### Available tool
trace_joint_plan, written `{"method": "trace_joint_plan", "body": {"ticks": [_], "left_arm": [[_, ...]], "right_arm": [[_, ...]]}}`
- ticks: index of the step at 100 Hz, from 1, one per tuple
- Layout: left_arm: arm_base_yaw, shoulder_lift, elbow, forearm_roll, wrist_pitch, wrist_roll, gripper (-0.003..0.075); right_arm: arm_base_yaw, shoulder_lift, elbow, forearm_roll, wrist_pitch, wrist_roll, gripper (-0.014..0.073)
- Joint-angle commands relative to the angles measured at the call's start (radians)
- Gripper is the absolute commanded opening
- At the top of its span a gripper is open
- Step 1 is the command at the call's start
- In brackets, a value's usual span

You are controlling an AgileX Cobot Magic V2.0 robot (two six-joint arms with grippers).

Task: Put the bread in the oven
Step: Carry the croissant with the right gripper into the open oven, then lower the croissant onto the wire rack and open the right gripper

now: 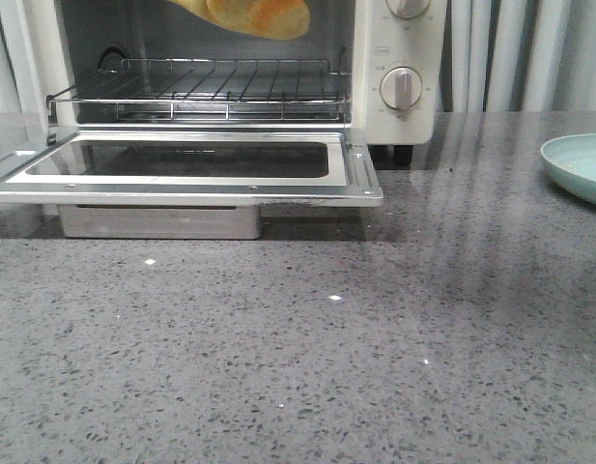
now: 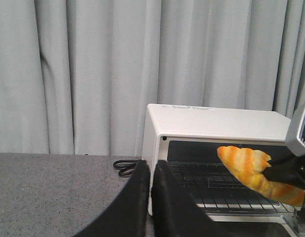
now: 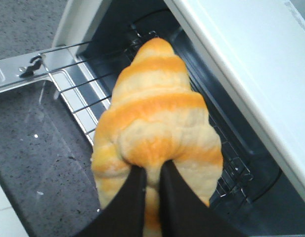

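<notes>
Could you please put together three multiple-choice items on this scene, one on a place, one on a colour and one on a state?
1. Where is the golden-yellow croissant-like bread roll?
A. lying on the plate
B. held above the wire rack in the oven opening
C. resting on the open door

2. What colour is the round plate on the grey speckled counter, at the right?
A. pale green
B. red
C. black

3. How is the glass-window door of the cream-white toaster oven?
A. shut
B. taken off
C. folded down open

Answers: 1 B, the right gripper pinches the roll over the rack, as both wrist views show. 2 A, the front view shows a pale green rim. 3 C, the door lies flat in front of the oven. The left gripper holds nothing, fingers together.
</notes>
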Motion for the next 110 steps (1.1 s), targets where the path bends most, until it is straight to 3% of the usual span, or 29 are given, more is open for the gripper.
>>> {"method": "trace_joint_plan", "body": {"ticks": [1,56,110], "left_arm": [[0.001,0.013,-0.021,-0.006,-0.073,-0.008,-0.0022],[0.001,0.013,-0.021,-0.006,-0.073,-0.008,-0.0022],[0.001,0.013,-0.021,-0.006,-0.073,-0.008,-0.0022]], "right_arm": [[-0.014,-0.017,-0.063,-0.043,-0.017,0.000,-0.0069],[-0.119,0.070,-0.085,-0.043,-0.074,0.000,-0.0069],[-0.129,0.120,-0.085,-0.071,-0.204,0.000,-0.0067]]}}
